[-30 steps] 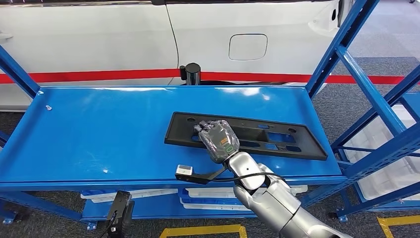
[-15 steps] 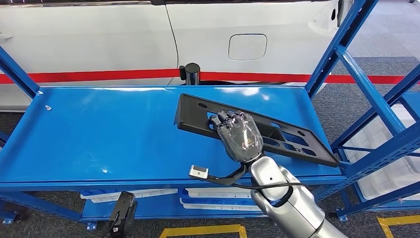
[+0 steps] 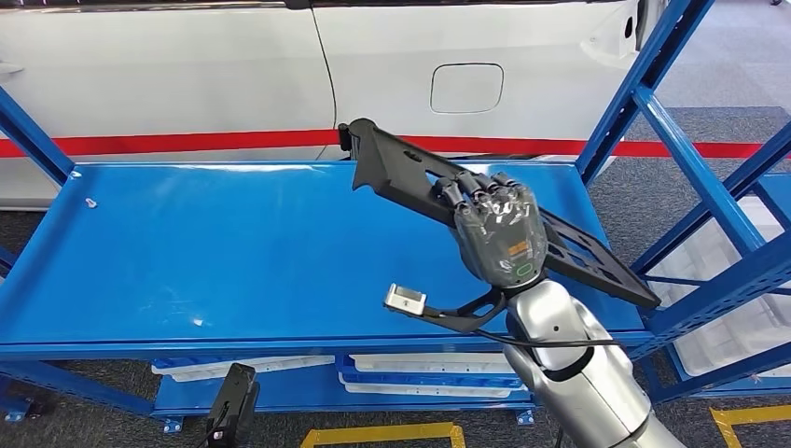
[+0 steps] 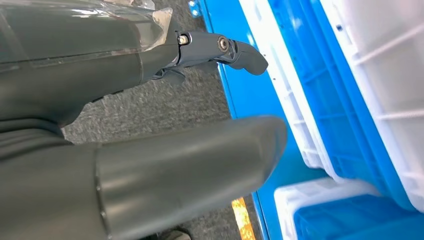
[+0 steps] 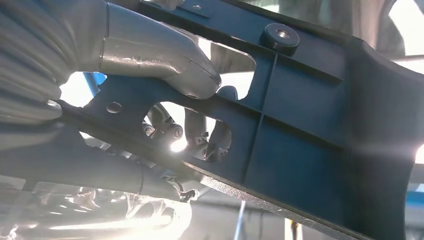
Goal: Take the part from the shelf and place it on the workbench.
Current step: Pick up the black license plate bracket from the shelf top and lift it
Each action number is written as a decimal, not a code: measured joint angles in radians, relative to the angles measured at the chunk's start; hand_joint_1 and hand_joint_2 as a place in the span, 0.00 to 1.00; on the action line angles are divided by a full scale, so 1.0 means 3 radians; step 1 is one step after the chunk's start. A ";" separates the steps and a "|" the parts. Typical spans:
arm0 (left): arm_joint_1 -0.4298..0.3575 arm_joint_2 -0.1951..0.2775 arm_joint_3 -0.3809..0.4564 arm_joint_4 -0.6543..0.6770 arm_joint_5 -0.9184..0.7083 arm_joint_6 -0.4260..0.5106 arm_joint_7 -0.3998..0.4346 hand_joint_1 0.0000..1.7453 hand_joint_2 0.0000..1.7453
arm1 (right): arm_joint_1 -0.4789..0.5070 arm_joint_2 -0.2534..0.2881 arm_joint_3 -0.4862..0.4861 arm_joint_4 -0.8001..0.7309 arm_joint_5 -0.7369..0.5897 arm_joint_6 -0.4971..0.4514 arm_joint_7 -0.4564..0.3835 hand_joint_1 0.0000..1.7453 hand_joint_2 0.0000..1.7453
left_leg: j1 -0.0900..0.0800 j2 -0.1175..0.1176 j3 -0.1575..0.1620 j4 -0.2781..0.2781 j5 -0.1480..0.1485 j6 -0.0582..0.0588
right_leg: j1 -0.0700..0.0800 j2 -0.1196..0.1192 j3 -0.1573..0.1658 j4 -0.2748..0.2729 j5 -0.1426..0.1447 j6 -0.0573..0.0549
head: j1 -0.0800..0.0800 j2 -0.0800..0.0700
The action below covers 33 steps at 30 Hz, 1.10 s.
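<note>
Head view: the right hand (image 3: 499, 231) grips the black part (image 3: 401, 171), held tilted and clear above the blue shelf (image 3: 205, 252), its upper end pointing toward 10 o'clock, its lower end past the shelf's right edge near the blue upright (image 3: 653, 84). The shelf surface to the part's 9 o'clock is bare.

Left wrist view: the left hand (image 4: 125, 150) hangs over grey floor, fingers (image 4: 220, 47) apart, beside white bins (image 4: 380, 75).

Right wrist view: the thumb (image 5: 155, 52) presses the part's ribbed face (image 5: 300, 130); fingers show through a cutout.
</note>
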<state>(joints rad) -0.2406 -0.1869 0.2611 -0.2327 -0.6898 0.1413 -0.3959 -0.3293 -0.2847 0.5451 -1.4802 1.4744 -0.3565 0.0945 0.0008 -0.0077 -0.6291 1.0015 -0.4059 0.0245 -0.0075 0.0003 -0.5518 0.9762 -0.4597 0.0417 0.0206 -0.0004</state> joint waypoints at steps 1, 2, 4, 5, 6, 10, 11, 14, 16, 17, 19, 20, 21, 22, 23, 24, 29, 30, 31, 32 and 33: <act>0.0002 0.0000 -0.0004 0.0000 -0.0003 0.0027 0.0018 0.00 0.00 | -0.0001 -0.0015 -0.0049 -0.0080 0.0003 -0.0001 -0.0005 0.99 1.00 | 0.0000 0.0000 0.0000 0.0000 0.0000 0.0000 | 0.0000 0.0000 0.0000 0.0000 0.0000 0.0000 | 0.0000 0.0000; 0.0004 -0.0001 -0.0008 0.0000 -0.0005 0.0045 0.0033 0.00 0.00 | -0.0004 -0.0028 -0.0093 -0.0155 0.0008 -0.0003 -0.0010 0.99 1.00 | 0.0000 0.0000 0.0000 0.0000 0.0000 0.0000 | 0.0000 0.0000 0.0000 0.0000 0.0000 0.0000 | 0.0000 0.0000; 0.0007 -0.0003 -0.0013 0.0000 -0.0010 0.0051 0.0046 0.00 0.00 | -0.0016 -0.0046 -0.0160 -0.0281 0.0023 -0.0005 -0.0017 1.00 1.00 | 0.0000 0.0000 0.0000 0.0000 0.0000 0.0000 | 0.0000 0.0000 0.0000 0.0000 0.0000 0.0000 | 0.0000 0.0000; 0.0007 -0.0004 -0.0014 0.0000 -0.0010 0.0038 0.0047 0.00 0.00 | -0.0023 -0.0051 -0.0183 -0.0332 0.0033 -0.0005 -0.0019 1.00 1.00 | 0.0000 0.0000 0.0000 0.0000 0.0000 0.0000 | 0.0000 0.0000 0.0000 0.0000 0.0000 0.0000 | 0.0000 0.0000; 0.0008 -0.0005 -0.0015 0.0000 -0.0011 0.0020 0.0047 0.00 0.00 | -0.0030 -0.0056 -0.0202 -0.0379 0.0043 -0.0003 -0.0020 1.00 1.00 | 0.0001 0.0000 0.0000 0.0000 0.0000 0.0000 | 0.0000 0.0000 0.0000 0.0000 0.0000 0.0000 | 0.0000 0.0000; 0.0009 -0.0017 -0.0032 0.0000 -0.0021 -0.0014 0.0088 0.00 0.00 | -0.0041 -0.0063 -0.0256 -0.0518 0.0092 0.0032 -0.0011 1.00 1.00 | 0.0001 0.0000 0.0000 0.0000 0.0000 0.0000 | 0.0001 0.0000 0.0000 0.0000 0.0000 0.0000 | 0.0000 0.0000; 0.0009 -0.0020 -0.0039 0.0000 -0.0025 -0.0020 0.0108 0.00 0.00 | -0.0041 -0.0065 -0.0263 -0.0540 0.0107 0.0046 -0.0007 1.00 1.00 | 0.0001 0.0000 0.0000 0.0000 0.0000 0.0000 | 0.0001 0.0000 0.0000 0.0001 0.0000 0.0000 | 0.0000 0.0000; 0.0010 -0.0028 -0.0058 0.0000 -0.0032 -0.0088 0.0156 0.00 0.00 | -0.0046 -0.0081 -0.0275 -0.0589 0.0143 0.0109 0.0010 1.00 1.00 | 0.0001 0.0000 0.0000 0.0000 0.0000 0.0000 | 0.0000 0.0000 0.0000 0.0001 0.0000 0.0000 | 0.0000 0.0000; 0.0015 -0.0032 -0.0067 0.0000 -0.0021 -0.0146 0.0161 0.00 0.00 | -0.0080 -0.0114 -0.0290 -0.0616 0.0157 0.0148 0.0029 1.00 1.00 | 0.0000 0.0000 0.0000 0.0000 0.0000 0.0000 | 0.0000 0.0000 0.0001 0.0001 0.0000 0.0000 | 0.0000 0.0000; 0.0019 -0.0033 -0.0069 0.0000 -0.0015 -0.0167 0.0160 0.00 0.00 | -0.0120 -0.0137 -0.0299 -0.0630 0.0159 0.0162 0.0035 1.00 1.00 | -0.0001 0.0000 -0.0001 0.0000 0.0000 0.0000 | 0.0000 0.0000 0.0001 0.0001 0.0001 0.0001 | 0.0000 0.0000; 0.0031 -0.0037 -0.0072 0.0000 -0.0010 -0.0193 0.0160 0.00 0.00 | -0.0263 -0.0183 -0.0329 -0.0648 0.0156 0.0185 0.0024 1.00 1.00 | -0.0002 0.0003 -0.0001 0.0000 0.0000 0.0000 | -0.0002 0.0001 0.0000 0.0001 0.0002 0.0002 | 0.0000 0.0000; 0.0037 -0.0041 -0.0072 0.0000 -0.0014 -0.0199 0.0160 0.00 0.00 | -0.0366 -0.0198 -0.0349 -0.0651 0.0149 0.0196 -0.0002 1.00 1.00 | -0.0002 0.0004 -0.0001 0.0000 0.0001 0.0001 | -0.0003 0.0002 0.0000 0.0001 0.0002 0.0002 | 0.0000 0.0000; 0.0042 -0.0046 -0.0073 0.0000 -0.0020 -0.0203 0.0160 0.00 0.00 | -0.0486 -0.0209 -0.0369 -0.0651 0.0133 0.0213 -0.0038 1.00 1.00 | -0.0003 0.0005 -0.0001 0.0000 0.0001 0.0001 | -0.0003 0.0002 0.0000 0.0001 0.0002 0.0002 | 0.0000 0.0000; 0.0047 -0.0052 -0.0074 0.0000 -0.0027 -0.0203 0.0160 0.00 0.00 | -0.0616 -0.0213 -0.0386 -0.0651 0.0101 0.0238 -0.0080 1.00 1.00 | -0.0003 0.0006 -0.0001 0.0000 0.0002 0.0002 | -0.0004 0.0002 0.0000 0.0002 0.0002 0.0003 | 0.0000 0.0000; 0.0051 -0.0058 -0.0074 0.0000 -0.0033 -0.0203 0.0160 0.00 0.00 | -0.0757 -0.0212 -0.0398 -0.0649 0.0051 0.0275 -0.0119 1.00 1.00 | -0.0003 0.0005 -0.0001 0.0000 0.0003 0.0003 | -0.0004 0.0002 0.0001 0.0002 0.0002 0.0003 | 0.0000 0.0000; 0.0054 -0.0062 -0.0074 0.0000 -0.0036 -0.0203 0.0160 0.00 0.00 | -0.0900 -0.0203 -0.0405 -0.0645 -0.0017 0.0324 -0.0149 1.00 1.00 | -0.0003 0.0005 -0.0001 0.0000 0.0004 0.0004 | -0.0004 0.0002 0.0001 0.0003 0.0002 0.0003 | 0.0001 0.0000; 0.0059 -0.0066 -0.0073 0.0000 -0.0008 -0.0211 0.0157 0.00 0.00 | -0.1521 -0.0088 -0.0387 -0.0605 -0.0449 0.0526 -0.0174 1.00 1.00 | -0.0002 0.0002 -0.0001 0.0000 0.0005 0.0005 | -0.0003 0.0001 0.0000 0.0006 0.0002 0.0002 | 0.0000 0.0000; 0.0059 -0.0066 -0.0073 0.0000 -0.0005 -0.0213 0.0155 0.00 0.00 | -0.1564 -0.0075 -0.0383 -0.0601 -0.0483 0.0534 -0.0171 1.00 1.00 | -0.0002 0.0002 -0.0001 0.0000 0.0005 0.0005 | -0.0003 0.0001 0.0000 0.0006 0.0002 0.0002 | 0.0000 0.0000; 0.0059 -0.0066 -0.0073 0.0000 -0.0005 -0.0213 0.0155 0.00 0.00 | -0.1580 -0.0069 -0.0381 -0.0599 -0.0496 0.0536 -0.0169 1.00 1.00 | -0.0001 0.0001 -0.0001 0.0000 0.0005 0.0005 | -0.0003 0.0001 0.0000 0.0006 0.0002 0.0002 | 0.0000 0.0000; 0.0059 -0.0066 -0.0073 0.0000 -0.0005 -0.0213 0.0155 0.00 0.00 | -0.1580 -0.0069 -0.0381 -0.0599 -0.0496 0.0536 -0.0169 1.00 1.00 | -0.0001 0.0001 -0.0001 0.0000 0.0005 0.0005 | -0.0003 0.0001 0.0000 0.0006 0.0002 0.0002 | 0.0000 0.0000; 0.0059 -0.0066 -0.0073 0.0000 -0.0005 -0.0213 0.0155 0.00 0.00 | -0.1580 -0.0069 -0.0381 -0.0599 -0.0496 0.0536 -0.0169 1.00 1.00 | -0.0001 0.0001 -0.0001 0.0000 0.0005 0.0005 | -0.0003 0.0001 0.0000 0.0006 0.0002 0.0002 | 0.0000 0.0000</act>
<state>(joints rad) -0.2229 -0.2068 0.2392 -0.2327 -0.6913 0.0774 -0.3494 -0.8034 -0.3053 0.4307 -1.6598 1.3257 -0.1957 0.0439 0.0004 -0.0073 -0.6293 1.0016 -0.4045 0.0259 -0.0083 0.0005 -0.5519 0.9780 -0.4590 0.0424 0.0206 -0.0004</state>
